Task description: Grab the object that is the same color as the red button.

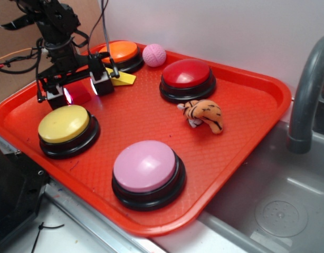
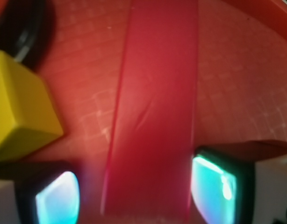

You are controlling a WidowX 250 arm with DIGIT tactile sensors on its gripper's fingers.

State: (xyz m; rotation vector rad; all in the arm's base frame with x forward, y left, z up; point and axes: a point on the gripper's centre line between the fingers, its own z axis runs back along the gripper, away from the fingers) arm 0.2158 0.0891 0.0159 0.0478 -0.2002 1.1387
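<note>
The object, a small red block (image 1: 79,95), lies flat on the red tray (image 1: 267,105) at the back left. In the wrist view the block (image 2: 153,116) runs as a long red bar away from the camera. My gripper (image 1: 81,90) is down over it and open, one finger on each side. In the wrist view the gripper (image 2: 134,193) has its right pad (image 2: 211,189) at the block's edge, while the left pad (image 2: 57,198) stands a little apart from it. The red button (image 1: 186,74) sits on the tray's far right part, away from the gripper.
A yellow wedge (image 1: 122,79) lies just right of the gripper, close to the left finger in the wrist view (image 2: 19,107). Orange button (image 1: 118,51) and pink ball (image 1: 154,55) are behind. Yellow button (image 1: 64,124), pink button (image 1: 145,165) and tiger toy (image 1: 204,114) share the tray. Sink (image 1: 288,195) at right.
</note>
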